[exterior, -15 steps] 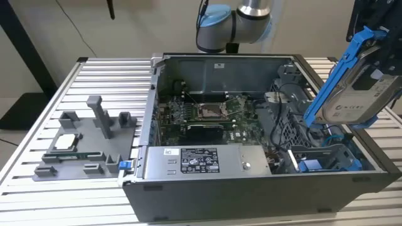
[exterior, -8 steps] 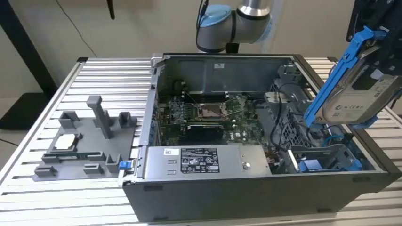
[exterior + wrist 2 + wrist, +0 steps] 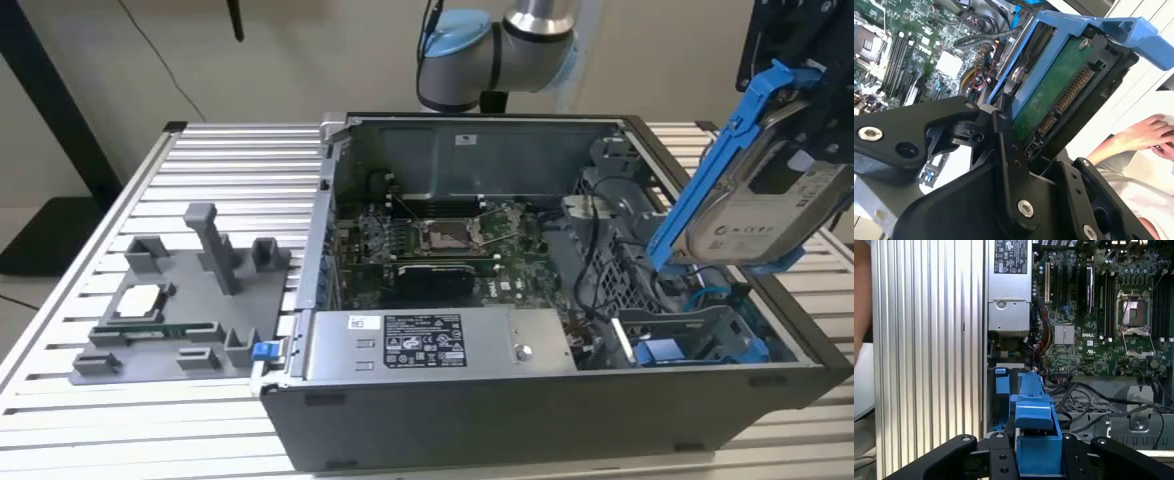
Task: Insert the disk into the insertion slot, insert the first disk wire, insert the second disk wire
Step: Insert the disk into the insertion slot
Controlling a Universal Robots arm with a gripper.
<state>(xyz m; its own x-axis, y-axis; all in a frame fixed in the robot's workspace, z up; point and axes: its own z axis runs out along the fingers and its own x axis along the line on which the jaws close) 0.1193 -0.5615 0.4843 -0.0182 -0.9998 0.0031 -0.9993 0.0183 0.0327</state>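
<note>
Disk: flat silver-grey rectangular disk point(image 3: 754, 225) with white label, clipped in a bright blue plastic carrier, is held tilted above the grey perforated-metal insertion slot point(image 3: 687, 330).
End effector: black end effector point(image 3: 1036, 455) is clamped on the disk.
Second wrist view: the disk's green circuit board point(image 3: 1054, 95) is seen.

Slatted table point(image 3: 200, 140): case point(image 3: 534, 410), perhaps plastic fixture point(image 3: 187, 300).

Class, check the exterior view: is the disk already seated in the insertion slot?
No, the disk hangs tilted above the open case, not lowered into the insertion slot.
</note>
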